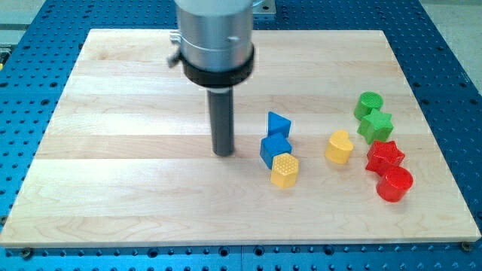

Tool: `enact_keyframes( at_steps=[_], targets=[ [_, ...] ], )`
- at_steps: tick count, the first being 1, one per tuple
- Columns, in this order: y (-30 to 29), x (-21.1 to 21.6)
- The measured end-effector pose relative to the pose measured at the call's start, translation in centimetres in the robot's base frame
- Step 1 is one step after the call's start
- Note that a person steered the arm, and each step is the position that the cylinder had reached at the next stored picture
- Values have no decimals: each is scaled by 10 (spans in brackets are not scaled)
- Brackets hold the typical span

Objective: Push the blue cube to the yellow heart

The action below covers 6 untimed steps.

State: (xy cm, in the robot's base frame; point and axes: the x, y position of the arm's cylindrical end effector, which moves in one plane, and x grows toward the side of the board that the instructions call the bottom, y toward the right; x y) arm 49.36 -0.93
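The blue cube [274, 148] sits right of the board's middle. A blue triangular block [278, 123] touches it from the view's top and a yellow hexagon [285, 170] touches it from the view's bottom. The yellow heart [340, 146] lies apart from the cube, further toward the view's right. My tip [224, 153] rests on the board just left of the blue cube, with a small gap between them.
At the view's right stand a green cylinder [369, 104], a green star [375, 126], a red star [385, 156] and a red cylinder [395, 184], close together. The wooden board [113, 188] lies on a blue perforated table.
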Motion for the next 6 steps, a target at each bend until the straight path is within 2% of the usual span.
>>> enact_keyframes(
  at_steps=[1,2,3,5,6],
  targets=[
    [64,-19],
    [83,-28],
    [75,-28],
    [13,-36],
    [70,-53]
  ],
)
